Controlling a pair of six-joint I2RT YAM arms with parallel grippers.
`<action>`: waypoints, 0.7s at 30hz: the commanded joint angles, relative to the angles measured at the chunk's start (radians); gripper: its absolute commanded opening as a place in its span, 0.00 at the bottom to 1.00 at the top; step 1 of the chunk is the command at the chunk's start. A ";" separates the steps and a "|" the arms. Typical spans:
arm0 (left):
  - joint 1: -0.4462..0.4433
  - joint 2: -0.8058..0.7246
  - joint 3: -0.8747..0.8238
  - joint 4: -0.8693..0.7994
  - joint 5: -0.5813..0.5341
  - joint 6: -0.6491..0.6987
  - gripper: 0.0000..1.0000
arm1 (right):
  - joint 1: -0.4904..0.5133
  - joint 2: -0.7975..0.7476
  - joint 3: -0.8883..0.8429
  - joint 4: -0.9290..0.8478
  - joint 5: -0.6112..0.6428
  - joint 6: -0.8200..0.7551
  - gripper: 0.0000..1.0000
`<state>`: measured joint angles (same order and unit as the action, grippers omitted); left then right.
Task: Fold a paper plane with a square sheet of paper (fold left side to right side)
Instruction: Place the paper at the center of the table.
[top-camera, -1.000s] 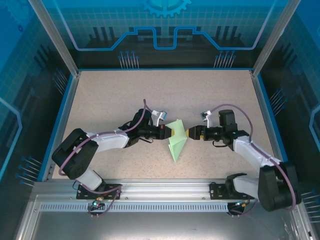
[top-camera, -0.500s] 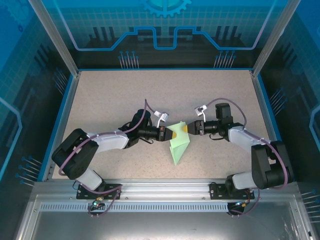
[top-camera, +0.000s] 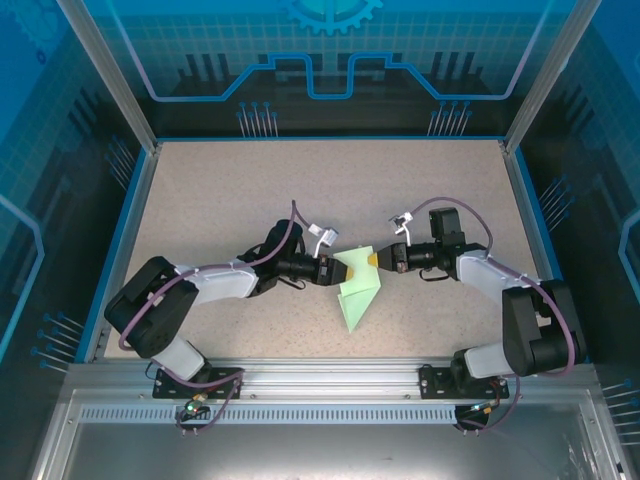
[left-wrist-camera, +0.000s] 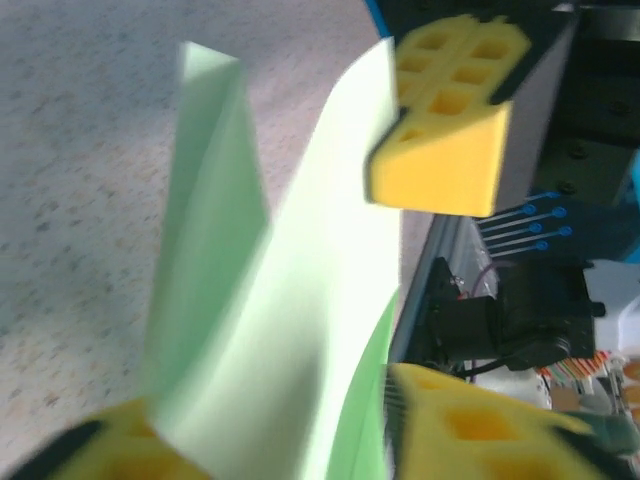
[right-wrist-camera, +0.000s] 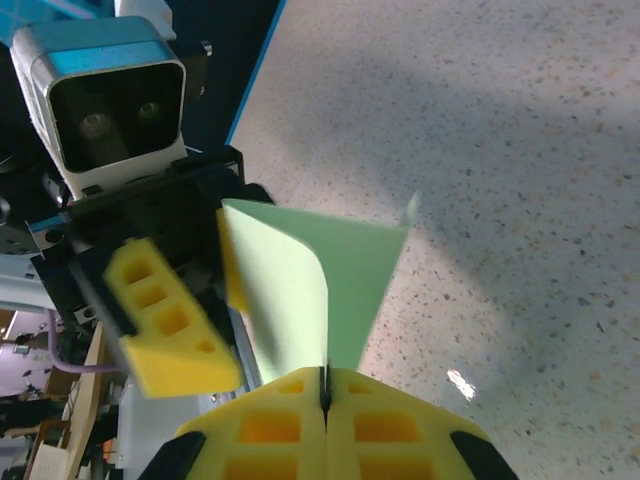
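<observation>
Pinched shut on the sheet of paper (right-wrist-camera: 300, 290) by the right gripper (right-wrist-camera: 325, 405) — yellow pads pressed flat together, no gap, the raised green edge rising straight out of the seam between them. Parted on the opposite side, the left gripper (top-camera: 342, 268): in its wrist view one yellow fingertip (left-wrist-camera: 95, 450) to one side of the upright flap and the other well off to the other side, with open space showing on that second side. Hard to tell whether the nearer pad touches the paper, but no clamp on it. From above, wide folded end of the sheet lifted between the two sets of fingertips, which face each other closely across it. Tapering from there to one sharp tip down on the speckled table (top-camera: 200, 190), pointing away from the fingers toward the arm bases and slightly to the left. Long axis roughly crosswise to the line joining the two grippers — broad end at the fingers, point farthest from them.
</observation>
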<state>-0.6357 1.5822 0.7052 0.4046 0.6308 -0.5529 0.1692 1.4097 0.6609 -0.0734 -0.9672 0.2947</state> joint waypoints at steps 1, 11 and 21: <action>0.006 -0.075 0.023 -0.151 -0.102 0.089 0.62 | -0.013 0.021 0.017 -0.064 0.059 0.007 0.00; -0.191 -0.320 0.050 -0.542 -0.531 0.195 0.71 | -0.002 0.063 0.026 -0.120 0.212 0.128 0.00; -0.533 -0.018 0.328 -0.806 -0.895 0.049 0.71 | 0.010 0.091 0.055 -0.150 0.251 0.206 0.00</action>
<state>-1.1355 1.4780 0.9474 -0.2630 -0.1047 -0.4423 0.1703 1.4887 0.6819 -0.1860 -0.7345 0.4717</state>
